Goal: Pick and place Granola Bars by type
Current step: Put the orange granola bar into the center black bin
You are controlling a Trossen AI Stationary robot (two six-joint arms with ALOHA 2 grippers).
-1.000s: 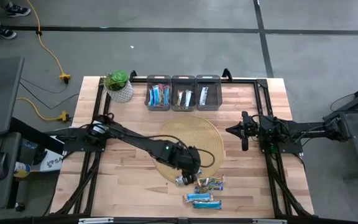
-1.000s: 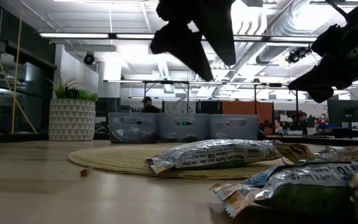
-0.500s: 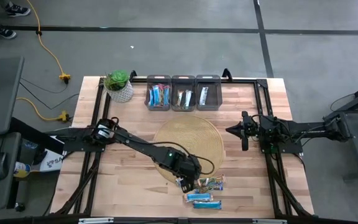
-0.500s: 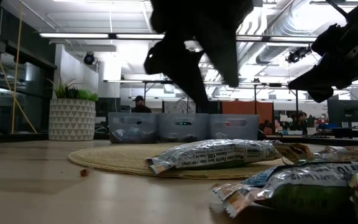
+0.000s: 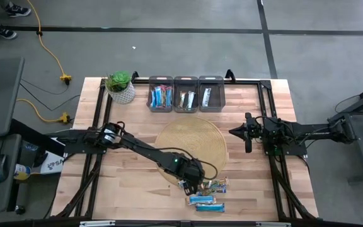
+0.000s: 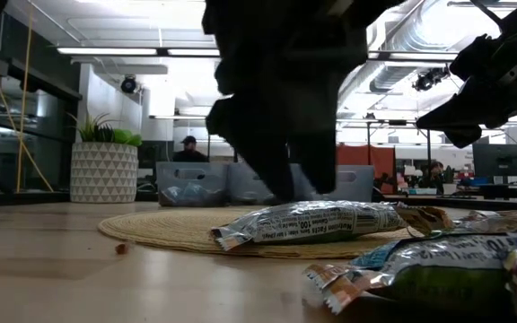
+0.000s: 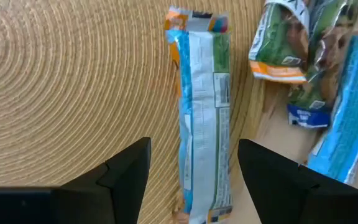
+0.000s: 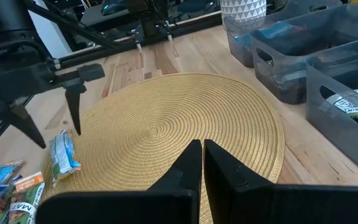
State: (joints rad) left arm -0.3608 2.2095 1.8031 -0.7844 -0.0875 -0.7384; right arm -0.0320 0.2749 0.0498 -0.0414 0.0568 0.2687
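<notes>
A: Left gripper (image 7: 191, 171)?
B: Hanging low over the woven mat's (image 5: 191, 144) near edge, fingers (image 7: 126, 168) spread wide, straddling one granola bar (image 7: 202, 118) without touching. Empty.

A: Location of that bar?
B: Lying flat, on the mat, just inside its rim, silver back side up.

A: Remaining bars?
B: Loose cluster (image 5: 208, 192) just off the mat's near edge, on bare wood: green-and-orange wrappers, blue ones beside. More sorted into the three grey bins (image 5: 186, 94) beyond the mat's far edge.

A: Right gripper (image 8: 202, 163)?
B: Parked off the mat's right side, raised, fingers pressed together, gripping nothing.
</notes>
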